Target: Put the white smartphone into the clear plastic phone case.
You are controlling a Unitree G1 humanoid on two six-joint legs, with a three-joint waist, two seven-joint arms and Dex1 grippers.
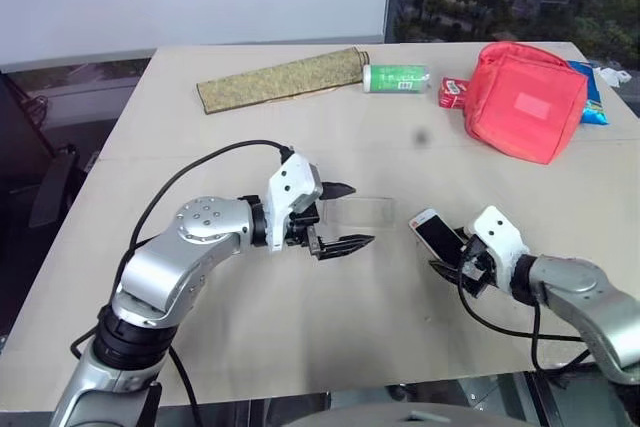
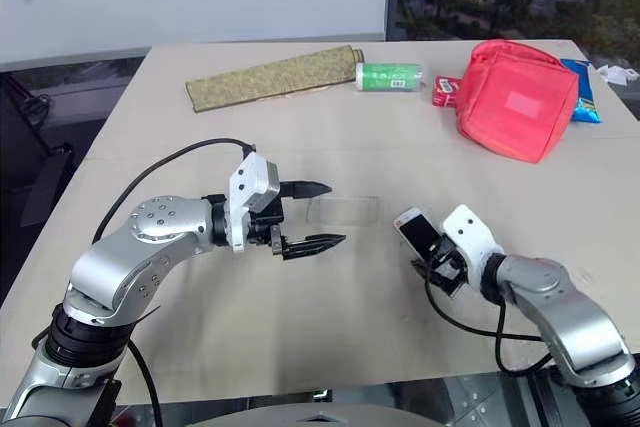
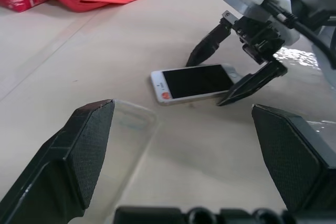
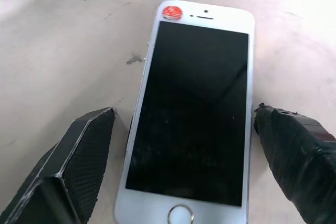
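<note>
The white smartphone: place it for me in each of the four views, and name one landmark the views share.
Left eye view: white smartphone right of centre, beside the right gripper.
Right eye view: again right of centre.
Left wrist view: middle, between the right gripper's open fingers.
Right wrist view: centre, screen up.
Shared landmark: the clear plastic phone case, just off the phone's top end.

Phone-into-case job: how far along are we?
Early. Done: nothing seated; the white smartphone lies screen-up on the table, apart from the clear plastic phone case, which lies beside it with nothing in it. In hand: the right gripper straddles the phone's end, jaws open, not yet closed on it; the left gripper is open at the case. Left: grasp, align, insert.
</note>
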